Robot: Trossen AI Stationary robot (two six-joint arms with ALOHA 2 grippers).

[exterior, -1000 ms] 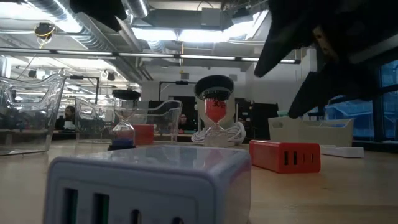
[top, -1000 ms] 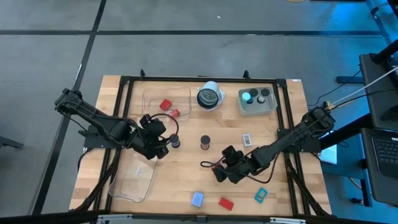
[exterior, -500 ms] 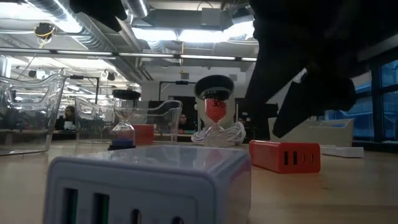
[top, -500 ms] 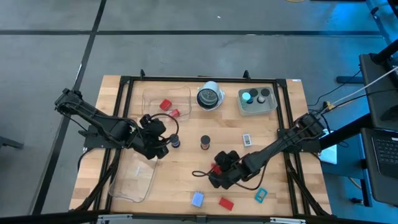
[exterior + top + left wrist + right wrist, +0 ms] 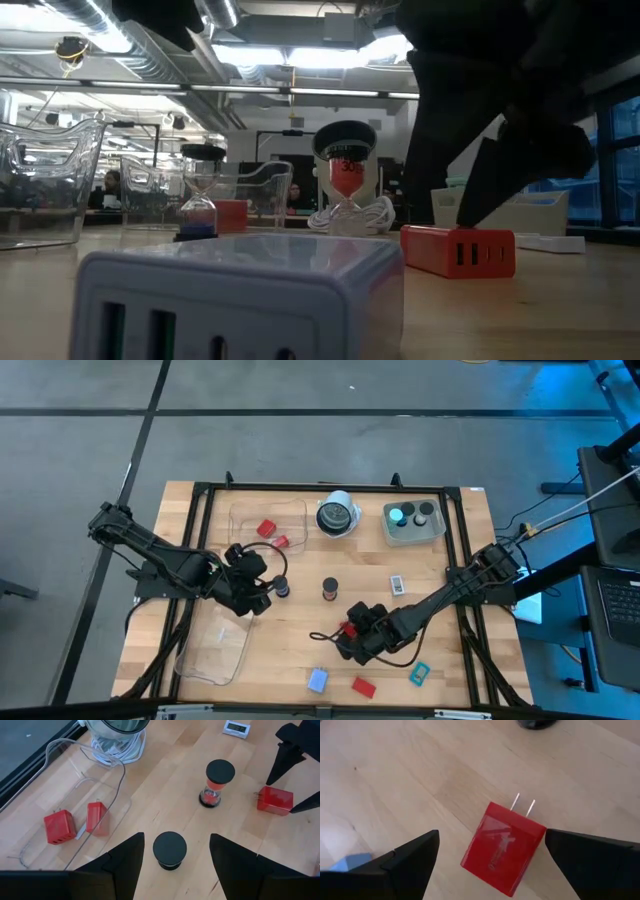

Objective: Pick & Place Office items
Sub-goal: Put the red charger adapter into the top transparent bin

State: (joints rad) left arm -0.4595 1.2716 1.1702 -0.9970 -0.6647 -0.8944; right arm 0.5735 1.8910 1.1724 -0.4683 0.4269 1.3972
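From overhead, the right claw (image 5: pixel 347 643) is covering most of the red charger (image 5: pixel 348 629) under it. At tabletop level, a pale USB block (image 5: pixel 240 297) is getting cropped by the bottom edge, and dark arm blur is hiding the room's right side.

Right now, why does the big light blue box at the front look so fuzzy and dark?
In the low view the light blue charger sits right against the camera, so it is out of focus, and the bright ceiling lights behind leave its face shaded. In the right wrist view the red charger looks sharp and evenly lit.
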